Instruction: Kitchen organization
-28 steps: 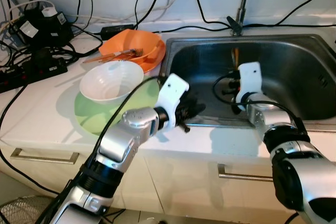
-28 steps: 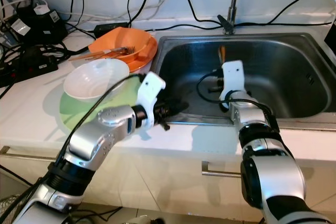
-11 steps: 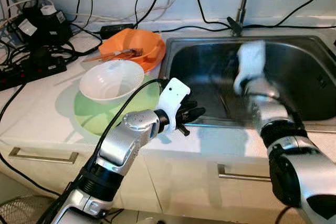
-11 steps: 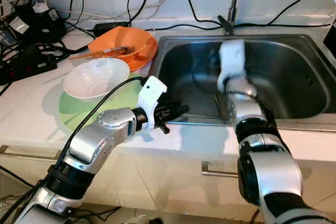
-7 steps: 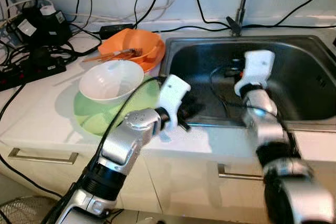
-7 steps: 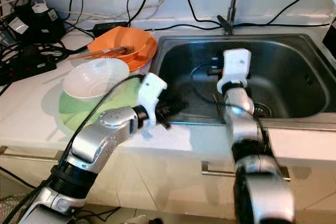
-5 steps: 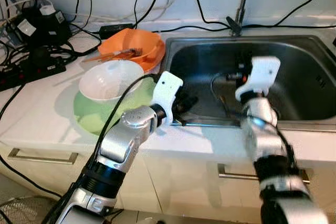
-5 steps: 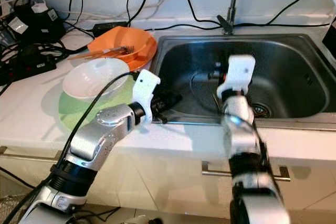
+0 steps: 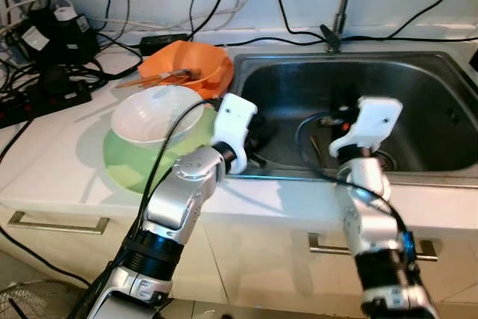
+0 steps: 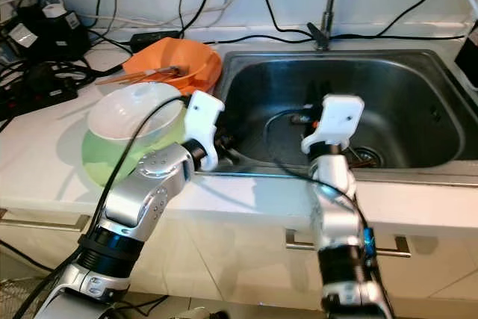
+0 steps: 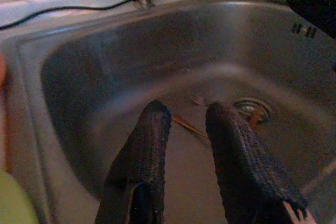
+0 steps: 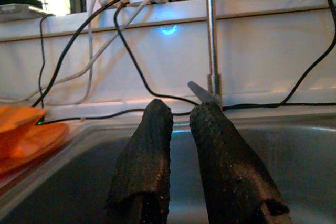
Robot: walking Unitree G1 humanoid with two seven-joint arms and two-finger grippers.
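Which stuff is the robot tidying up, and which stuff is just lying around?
For the job: white bowl, green plate under it, orange bowl holding a fork, sink, left pincer, right pincer.

Just lying about: black cables, power adapters, tap.

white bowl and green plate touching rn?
Touching. The left eye view shows the white bowl standing on the green plate, its underside sitting on the green surface with no gap between them.
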